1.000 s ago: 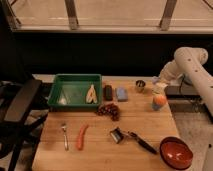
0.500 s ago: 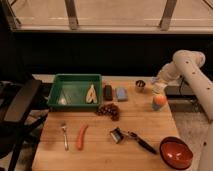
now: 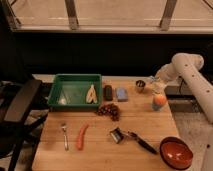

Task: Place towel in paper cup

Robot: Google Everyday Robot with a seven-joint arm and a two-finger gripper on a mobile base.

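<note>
A dark office chair (image 3: pixel 22 107) stands at the far left, beside a light wooden table (image 3: pixel 95 150). On the table's left rear sits a green rectangular plastic tray (image 3: pixel 62 90) holding a pale yellow banana-like piece (image 3: pixel 91 94). Just right of the tray lie a small dark block (image 3: pixel 108 92) and a thick blue sponge (image 3: pixel 121 94), with a bunch of dark grapes (image 3: pixel 109 111) in front of them. Nearer the front edge are a metal fork (image 3: pixel 65 136), an orange carrot (image 3: pixel 81 136) and a black-handled kitchen tool (image 3: pixel 134 139).

Further right, at the rear, stands a small shiny metal cup (image 3: pixel 140 85). Just beside it hovers the white arm's gripper (image 3: pixel 154 83), well above the table. Over the last second it has drifted slightly left, toward the metal cup; nothing on the table has moved. Whether it is open or closed cannot be told.

A pale patch at its tip may be the pale blue-grey towel, but this is uncertain. The white paper cup cannot be made out either; it may be hidden behind the gripper. By my judgement, placing has not yet happened.

A blue-based object with an orange top (image 3: pixel 159 102) stands just in front, and a red-orange bowl (image 3: pixel 176 152) sits at the front right corner.
</note>
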